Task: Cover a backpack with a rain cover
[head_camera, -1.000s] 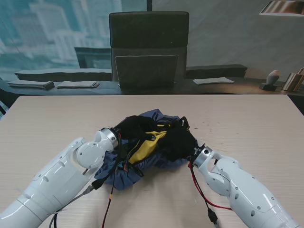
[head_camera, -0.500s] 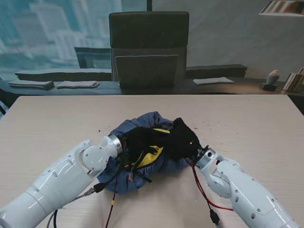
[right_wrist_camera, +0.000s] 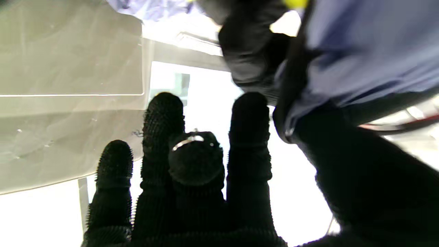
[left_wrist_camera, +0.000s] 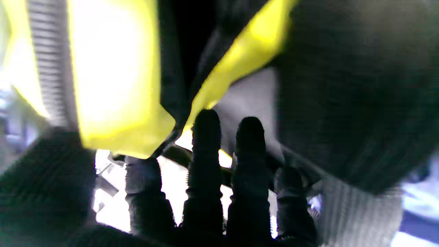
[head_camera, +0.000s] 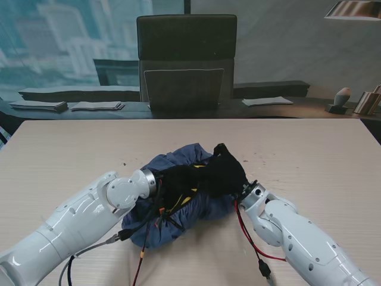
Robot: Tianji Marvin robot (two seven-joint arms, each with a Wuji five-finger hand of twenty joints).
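Both hands at the backpack (head_camera: pixel 191 179) under its rain cover (head_camera: pixel 172 223)
Left hand (head_camera: pixel 178 182) and right hand (head_camera: pixel 223 173) rest on it; finger grip cannot be told.

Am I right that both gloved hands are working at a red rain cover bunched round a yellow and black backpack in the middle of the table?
Not quite: the rain cover is blue, not red, as the stand view shows. The rest holds: the left hand and right hand are both at the yellow and black backpack mid-table. There are red cables by both arms.
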